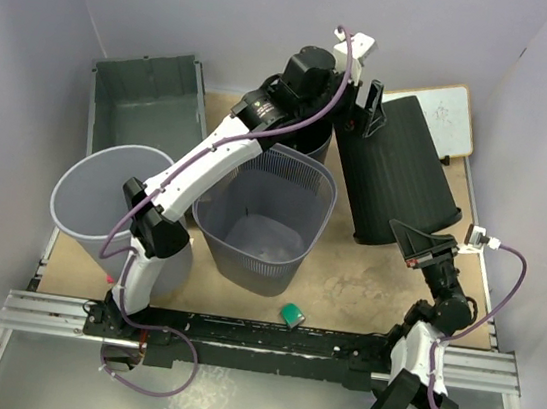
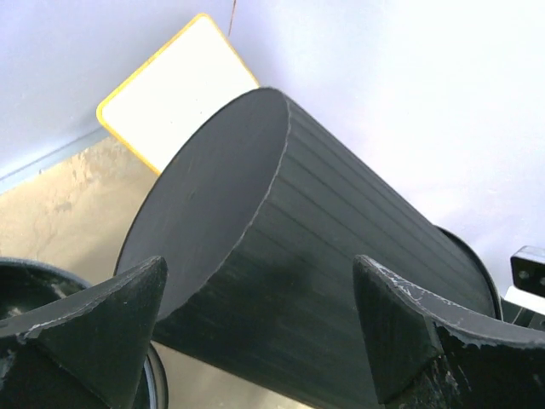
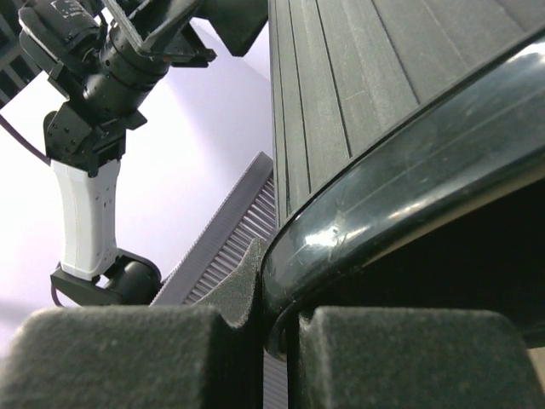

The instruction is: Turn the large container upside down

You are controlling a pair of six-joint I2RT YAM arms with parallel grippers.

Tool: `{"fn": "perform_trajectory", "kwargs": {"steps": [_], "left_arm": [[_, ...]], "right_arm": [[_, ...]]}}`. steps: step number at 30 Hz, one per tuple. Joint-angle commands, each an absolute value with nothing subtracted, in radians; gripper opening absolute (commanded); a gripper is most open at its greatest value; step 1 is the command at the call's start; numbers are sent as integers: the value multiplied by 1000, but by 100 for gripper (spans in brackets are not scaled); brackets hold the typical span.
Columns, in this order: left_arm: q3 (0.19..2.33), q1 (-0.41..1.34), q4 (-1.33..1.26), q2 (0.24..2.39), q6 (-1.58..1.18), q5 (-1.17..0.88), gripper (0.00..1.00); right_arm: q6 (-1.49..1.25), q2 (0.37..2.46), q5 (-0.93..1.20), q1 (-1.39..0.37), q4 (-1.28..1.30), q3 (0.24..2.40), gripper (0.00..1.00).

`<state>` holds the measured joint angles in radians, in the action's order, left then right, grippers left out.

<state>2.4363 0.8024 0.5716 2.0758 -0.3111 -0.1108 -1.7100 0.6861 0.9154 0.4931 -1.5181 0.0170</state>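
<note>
Right claw (image 3: pixel 277 334) pinching glossy rim of tipped black ribbed bin (image 3: pixel 366 77); left claw (image 2: pixel 260 281) spread wide near flat base.

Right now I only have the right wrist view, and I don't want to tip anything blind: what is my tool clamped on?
Observer: The right tool is shut on the rim of a black ribbed bin, which lies on its side with its closed base toward the far wall.
Operator: Where is the other tool?
Observer: The left tool is open at the bin's base end. I cannot tell whether it is touching the bin.
Operator: And the big crate?
Observer: The dark grey crate sits open side up in the far left corner, with neither tool near it.
</note>
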Motion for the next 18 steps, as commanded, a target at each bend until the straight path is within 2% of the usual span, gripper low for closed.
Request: {"fn": "perform_trajectory", "kwargs": {"steps": [1,4,14,18], "left_arm": [[2427,793,424,2026,-317,-122,86],[2465,792,458,2061,-313,-133,86],[2457,790,547,2107,-296,-365,86],[2435,792,548,2105,-310,-438,85]], "right_arm": [[-1691,673,979,470,-1776,-123,0],[-1691,675,982,466,-1773,-123,0],[-1684,675,1020,465,-1737,-123,0],[-1624,674,1067,465,-1496,-112,0]]}}
